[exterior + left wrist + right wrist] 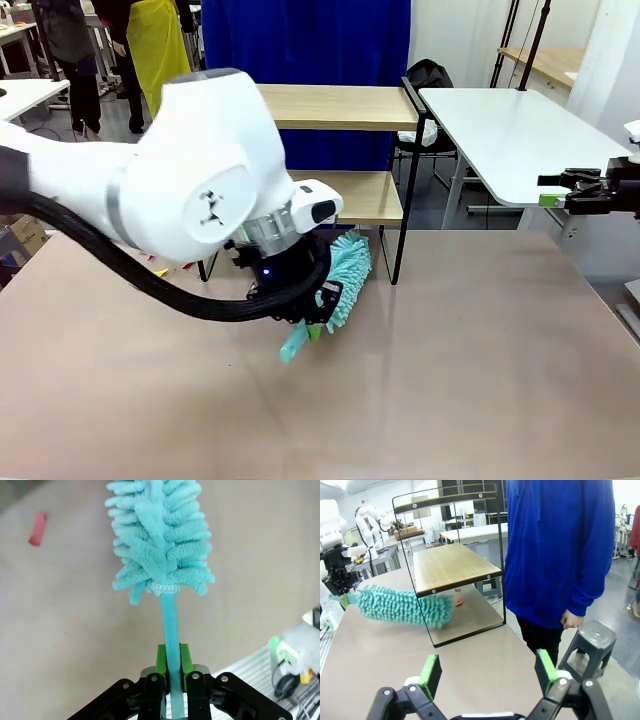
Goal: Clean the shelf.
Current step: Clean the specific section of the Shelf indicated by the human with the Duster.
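Shelf point(335, 105) stands toward the far side of the tabletop point(480, 380), two light wooden boards in a thin black frame. Left tool point(171, 657) is clamped tight on the thin handle of a teal duster point(160, 545), its green pads pressing the handle from both sides. The fluffy head points away from the tool and sits low by the shelf's lower board, its tip under that board's edge and crossing one black leg (whether it touches the wood I cannot tell). A small red scrap point(459, 601) lies on the tabletop beneath the shelf. Right tool point(488, 671) hangs off to the right, spread wide and holding nothing. A person in a blue top point(560, 555) stands beyond the shelf beside a grey stool point(590, 640).
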Robot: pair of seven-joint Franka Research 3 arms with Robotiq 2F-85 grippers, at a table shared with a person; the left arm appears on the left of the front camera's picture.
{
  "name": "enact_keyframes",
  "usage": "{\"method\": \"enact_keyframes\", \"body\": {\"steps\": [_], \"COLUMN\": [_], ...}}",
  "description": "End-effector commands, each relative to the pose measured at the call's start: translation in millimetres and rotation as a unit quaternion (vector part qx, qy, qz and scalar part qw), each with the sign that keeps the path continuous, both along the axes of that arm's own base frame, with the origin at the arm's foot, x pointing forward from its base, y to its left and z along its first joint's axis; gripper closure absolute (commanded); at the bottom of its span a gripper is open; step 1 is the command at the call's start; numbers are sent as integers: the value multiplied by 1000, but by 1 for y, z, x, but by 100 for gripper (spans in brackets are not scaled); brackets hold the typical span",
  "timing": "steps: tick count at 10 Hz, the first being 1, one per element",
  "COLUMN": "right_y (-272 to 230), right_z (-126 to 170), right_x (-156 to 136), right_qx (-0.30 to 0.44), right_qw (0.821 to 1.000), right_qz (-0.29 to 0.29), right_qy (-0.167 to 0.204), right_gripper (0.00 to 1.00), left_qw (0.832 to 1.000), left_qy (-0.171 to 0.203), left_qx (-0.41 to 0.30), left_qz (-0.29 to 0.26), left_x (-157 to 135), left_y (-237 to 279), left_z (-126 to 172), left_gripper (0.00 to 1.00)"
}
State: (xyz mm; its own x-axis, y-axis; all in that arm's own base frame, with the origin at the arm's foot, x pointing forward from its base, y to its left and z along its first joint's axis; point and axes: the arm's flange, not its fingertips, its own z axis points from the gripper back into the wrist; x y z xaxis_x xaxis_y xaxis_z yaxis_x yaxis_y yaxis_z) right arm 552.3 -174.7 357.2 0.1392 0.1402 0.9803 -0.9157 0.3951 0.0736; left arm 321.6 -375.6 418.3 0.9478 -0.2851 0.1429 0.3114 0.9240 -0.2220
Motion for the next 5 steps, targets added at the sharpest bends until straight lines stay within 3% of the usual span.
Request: {"method": "enact_keyframes", "body": {"steps": [1, 3, 5], "right_y": [3, 3, 3], "right_z": [3, 3, 3], "right_x": [-2, -2, -2], "right_qx": [-3, -3, -3], "right_qw": [1000, 1000, 1000], "right_qz": [-2, -2, -2], "right_qy": [-3, -3, -3], "right_gripper": [0, 0, 0], "left_qw": [998, 996, 998], "left_qy": [-47, -74, -53], "left_qx": [22, 21, 14], "left_qz": [30, 43, 37], "left_x": [19, 35, 47], "left_y": [-33, -53, -62], "left_z": [-6, -19, -33], "left_gripper": [87, 87, 87]}}
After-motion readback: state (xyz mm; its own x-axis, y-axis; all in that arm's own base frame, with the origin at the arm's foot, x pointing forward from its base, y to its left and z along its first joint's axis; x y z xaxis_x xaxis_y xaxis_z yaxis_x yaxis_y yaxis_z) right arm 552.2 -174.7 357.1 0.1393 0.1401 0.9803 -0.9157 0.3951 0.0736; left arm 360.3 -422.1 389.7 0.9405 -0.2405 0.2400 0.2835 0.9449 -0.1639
